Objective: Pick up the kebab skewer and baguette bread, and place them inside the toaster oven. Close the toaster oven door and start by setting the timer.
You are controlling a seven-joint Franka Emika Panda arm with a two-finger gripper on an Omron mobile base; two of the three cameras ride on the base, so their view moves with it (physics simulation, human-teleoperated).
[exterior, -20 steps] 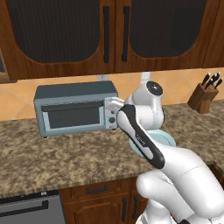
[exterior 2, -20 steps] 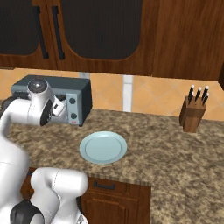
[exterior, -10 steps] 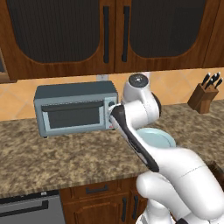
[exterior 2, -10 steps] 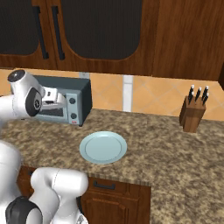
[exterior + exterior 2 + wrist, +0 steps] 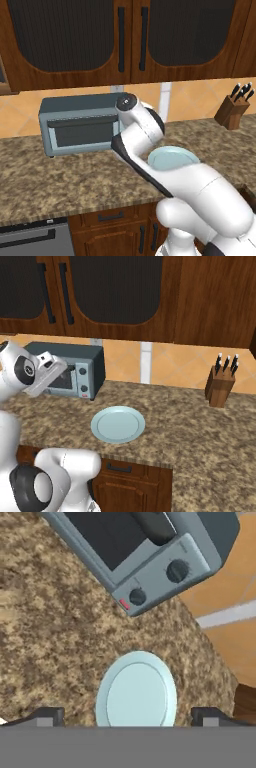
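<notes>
The blue-grey toaster oven (image 5: 75, 127) (image 5: 70, 371) (image 5: 150, 547) stands at the back of the counter. Its door (image 5: 107, 534) is up and closed, with two round knobs (image 5: 177, 571) on the right panel. The kebab skewer and the baguette bread are out of view. My gripper (image 5: 127, 718) hangs open and empty high above the counter in front of the oven, left of the pale blue plate (image 5: 136, 694). My hand (image 5: 46, 376) sits in front of the oven's window, and the arm covers the oven's right end in the left base view.
The pale blue plate (image 5: 172, 157) (image 5: 118, 424) lies bare on the speckled granite counter (image 5: 175, 431). A wooden knife block (image 5: 232, 107) (image 5: 221, 386) stands at the back right. Dark wood cabinets (image 5: 125, 40) hang above the oven.
The arm has swung left across the oven's front, and its upper joint now sits beside the oven's right end. The jaws have stayed open.
</notes>
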